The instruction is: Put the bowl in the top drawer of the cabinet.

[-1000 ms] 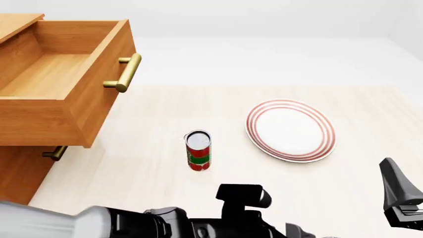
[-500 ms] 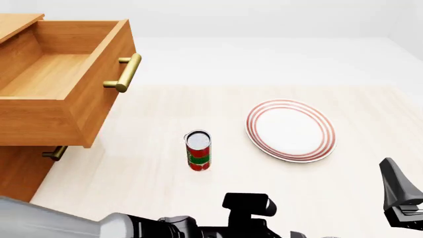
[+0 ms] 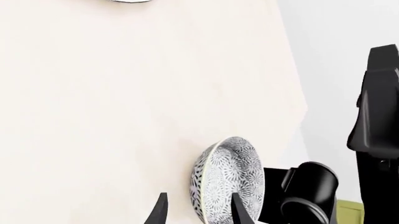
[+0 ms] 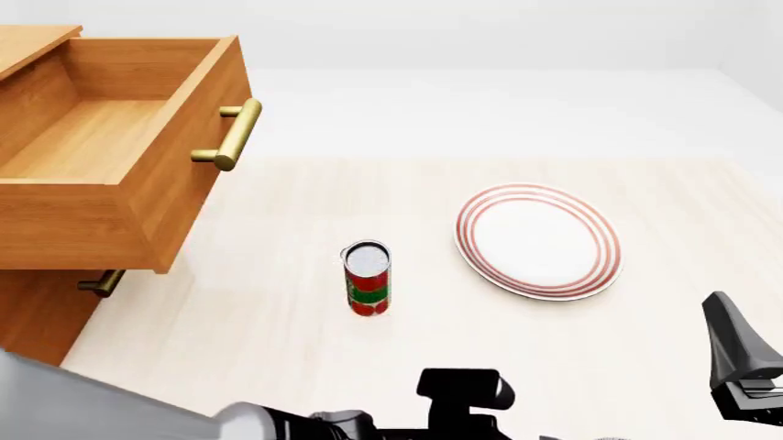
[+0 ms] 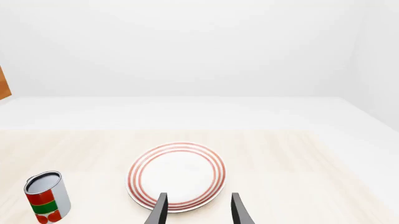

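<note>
Near the table's front edge, on the arms' side of the can [image 4: 367, 278], sits the bowl [image 3: 227, 179], seen well only in the left wrist view; the front view shows just a sliver of its rim, right of the left arm at that view's bottom edge. Left gripper [image 3: 198, 211] has its fingers spread, nothing between them, and the bowl's rim lies just ahead of the tips, one fingertip [image 3: 240, 210] overlapping the bowl in view; contact cannot be told. Step in hand, as I judge it: approach for the grasp, bowl not yet taken. Top drawer [image 4: 116, 165] of the cabinet [image 4: 37, 321] is pulled out and open, bare wood floor inside, well to the left of the can and beyond it. Plate [image 4: 538, 240] lies right of the can, not part of the job. Right gripper [image 5: 198, 211] is parted too, holding nothing, pointed at the plate and idle at the right of the table. Next move likely calls for easing the left fingers astride the bowl's rim, closing, lifting clear of the can, then carrying it left over the drawer's front wall and brass handle [image 4: 235, 134].
</note>
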Action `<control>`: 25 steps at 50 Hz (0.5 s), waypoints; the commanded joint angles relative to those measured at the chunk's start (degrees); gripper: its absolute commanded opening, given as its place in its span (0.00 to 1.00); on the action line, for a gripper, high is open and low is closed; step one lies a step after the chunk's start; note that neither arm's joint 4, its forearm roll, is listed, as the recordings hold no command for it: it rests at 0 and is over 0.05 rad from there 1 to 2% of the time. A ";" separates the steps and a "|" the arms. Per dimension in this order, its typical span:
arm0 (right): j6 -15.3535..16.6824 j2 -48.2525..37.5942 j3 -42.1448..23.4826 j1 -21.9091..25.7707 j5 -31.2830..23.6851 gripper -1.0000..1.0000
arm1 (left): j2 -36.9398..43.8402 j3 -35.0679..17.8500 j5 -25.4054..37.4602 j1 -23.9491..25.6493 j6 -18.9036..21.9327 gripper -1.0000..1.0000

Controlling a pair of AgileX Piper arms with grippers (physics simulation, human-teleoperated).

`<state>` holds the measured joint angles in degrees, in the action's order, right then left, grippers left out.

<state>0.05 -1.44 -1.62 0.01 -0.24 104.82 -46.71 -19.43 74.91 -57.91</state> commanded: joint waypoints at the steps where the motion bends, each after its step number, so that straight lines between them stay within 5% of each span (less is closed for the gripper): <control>1: 0.01 -0.01 0.00 0.00 0.00 1.00 | 1.62 0.27 -1.50 0.12 -1.30 1.00; 25: -0.01 0.00 0.00 -0.01 0.00 1.00 | 6.34 -0.79 -3.46 1.14 -4.16 1.00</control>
<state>0.05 -1.44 -1.62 0.01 -0.24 109.44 -46.99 -22.30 75.70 -61.28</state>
